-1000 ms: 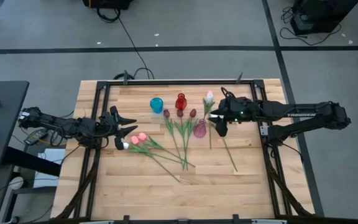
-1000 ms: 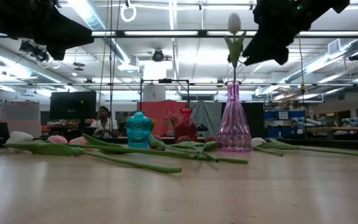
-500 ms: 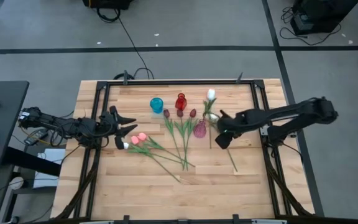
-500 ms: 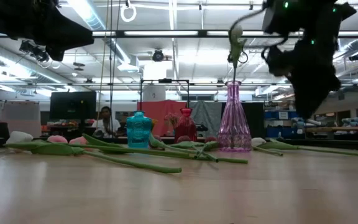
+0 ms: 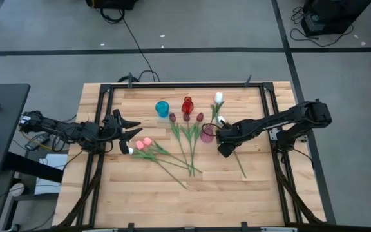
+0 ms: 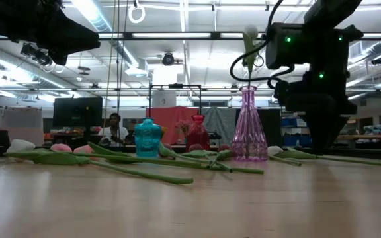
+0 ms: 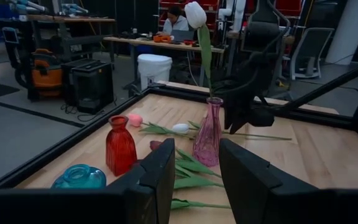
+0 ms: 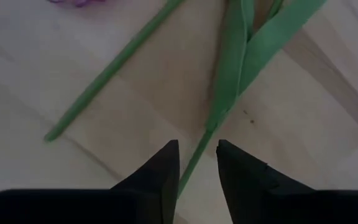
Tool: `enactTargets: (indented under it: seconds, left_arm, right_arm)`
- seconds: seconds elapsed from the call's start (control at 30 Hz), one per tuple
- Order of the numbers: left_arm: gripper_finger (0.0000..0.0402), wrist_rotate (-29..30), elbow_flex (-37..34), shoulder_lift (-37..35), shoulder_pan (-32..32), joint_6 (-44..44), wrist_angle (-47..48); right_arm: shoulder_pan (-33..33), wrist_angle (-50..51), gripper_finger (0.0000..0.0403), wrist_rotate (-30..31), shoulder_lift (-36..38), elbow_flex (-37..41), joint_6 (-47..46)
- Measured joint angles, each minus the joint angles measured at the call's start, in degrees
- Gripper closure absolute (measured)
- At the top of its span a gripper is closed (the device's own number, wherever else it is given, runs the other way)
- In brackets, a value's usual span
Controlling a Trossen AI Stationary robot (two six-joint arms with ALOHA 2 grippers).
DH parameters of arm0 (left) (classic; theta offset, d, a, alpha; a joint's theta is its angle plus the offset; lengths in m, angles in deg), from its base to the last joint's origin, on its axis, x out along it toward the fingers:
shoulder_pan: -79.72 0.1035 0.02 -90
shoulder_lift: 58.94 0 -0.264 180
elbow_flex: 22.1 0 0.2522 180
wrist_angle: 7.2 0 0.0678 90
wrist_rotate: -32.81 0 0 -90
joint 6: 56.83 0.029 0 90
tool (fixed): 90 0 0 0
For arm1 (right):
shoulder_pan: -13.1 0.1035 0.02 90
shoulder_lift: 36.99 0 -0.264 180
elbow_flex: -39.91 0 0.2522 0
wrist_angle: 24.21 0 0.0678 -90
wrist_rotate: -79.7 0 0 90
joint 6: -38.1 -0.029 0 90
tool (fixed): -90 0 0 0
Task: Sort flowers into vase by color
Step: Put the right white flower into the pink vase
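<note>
A white tulip (image 5: 218,98) stands upright in the pink glass vase (image 5: 207,133). Right of that vase a green tulip stem (image 5: 237,161) lies flat on the table. My right gripper (image 5: 224,147) points down over it, open, one finger on each side of the stem (image 8: 219,115); whether they touch it cannot be told. Pink-headed tulips (image 5: 140,143) and dark red ones (image 5: 187,117) lie on the table left of the pink vase. My left gripper (image 5: 124,131) hovers open above the table's left side, with nothing between its fingers (image 7: 160,177).
A blue vase (image 5: 163,107) and a red vase (image 5: 187,105) stand behind the lying flowers. A second thin stem (image 8: 110,68) lies close beside the one under my right gripper. Black frame rails (image 5: 172,86) run along the table's edges. Bare wood lies toward the near edge.
My right gripper has come down from beside the head of the white tulip in the pink vase toward the table, shifting toward the near edge. It has tipped from slanting to pointing straight down over the lying stem. The white tulip has stayed in the vase.
</note>
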Motion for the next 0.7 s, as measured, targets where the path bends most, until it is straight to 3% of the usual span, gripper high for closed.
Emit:
enactTargets:
  seconds: [0.33,0.57,0.7]
  left_arm:
    - [0.0271,-0.2,0.0,0.02,0.0,0.0,0.04]
    - [0.0271,-2.13,0.0,-0.02,-0.02,3.1,0.26]
    - [0.0271,-5.65,0.0,-0.6,-0.02,4.92,0.24]
  right_arm:
    - [-0.68,0.0,0.0298,1.46,-5.09,-0.34,-0.19]
    - [-0.85,-0.49,0.0385,0.9,-5.35,-0.27,-2.31]
    - [-1.06,-0.24,0.0388,0.56,-5.35,-0.22,-3.71]
